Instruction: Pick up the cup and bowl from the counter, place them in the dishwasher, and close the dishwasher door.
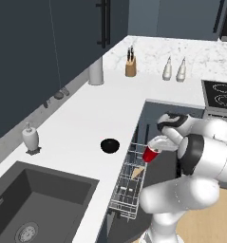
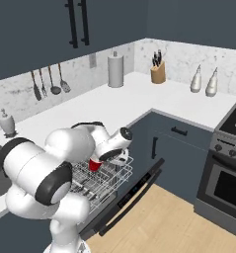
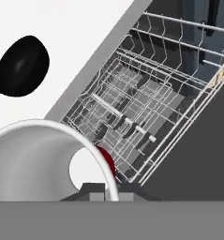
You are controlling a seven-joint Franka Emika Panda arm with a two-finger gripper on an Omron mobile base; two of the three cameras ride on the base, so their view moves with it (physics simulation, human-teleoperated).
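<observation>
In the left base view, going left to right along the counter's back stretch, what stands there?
Soap dispenser → paper towel roll → knife block → two pale bottles.

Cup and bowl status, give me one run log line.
gripper: shut on cup | cup: over dishwasher rack | bowl: on counter

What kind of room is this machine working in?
A home-style kitchen, though computer-rendered. The signs: a white counter with a dark sink set into it, an open dishwasher with its wire rack pulled out, and an oven with a cooktop above it.
</observation>
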